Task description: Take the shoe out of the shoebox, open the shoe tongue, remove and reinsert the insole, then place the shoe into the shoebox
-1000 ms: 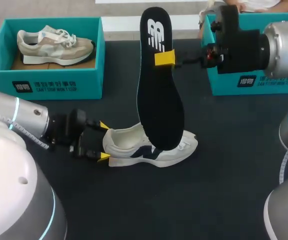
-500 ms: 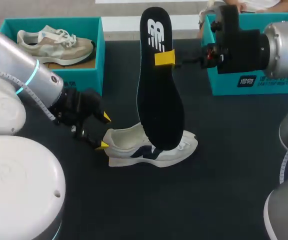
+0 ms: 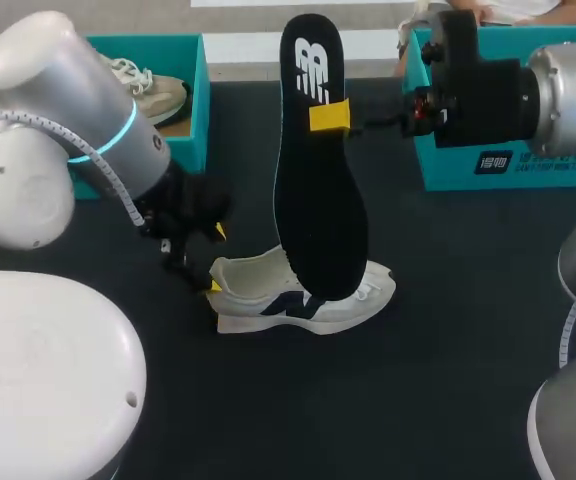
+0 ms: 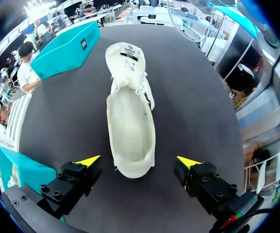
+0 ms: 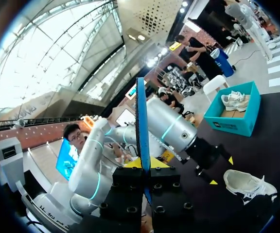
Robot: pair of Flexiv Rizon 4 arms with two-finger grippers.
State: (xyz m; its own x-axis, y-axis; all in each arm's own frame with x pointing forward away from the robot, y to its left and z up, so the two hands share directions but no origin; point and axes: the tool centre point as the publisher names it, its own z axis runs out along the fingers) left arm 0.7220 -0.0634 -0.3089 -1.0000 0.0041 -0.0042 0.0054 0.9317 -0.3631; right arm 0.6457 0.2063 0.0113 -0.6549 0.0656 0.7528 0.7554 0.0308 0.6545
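Observation:
A white shoe [image 3: 303, 295] with a navy logo lies on its sole on the dark table, toe to the right. My left gripper [image 3: 215, 260] stands open at its heel. In the left wrist view the shoe [image 4: 130, 116] shows an empty interior, and its heel sits between the spread fingers of the left gripper [image 4: 139, 161] with gaps on both sides. My right gripper [image 3: 330, 116] is shut on the black insole [image 3: 313, 190], which hangs upright with its lower end clear above the shoe. The right wrist view shows the insole [image 5: 141, 116] edge-on in the right gripper [image 5: 143, 162].
A teal shoebox [image 3: 193, 110] at the back left holds a beige shoe [image 3: 158, 92] and is partly hidden by my left arm. A second teal shoebox [image 3: 508, 165] stands at the back right behind my right arm. Dark tabletop lies in front of the white shoe.
My left arm has swung up and across the left shoebox, while its open gripper stayed at the shoe's heel. The right arm and insole have not moved.

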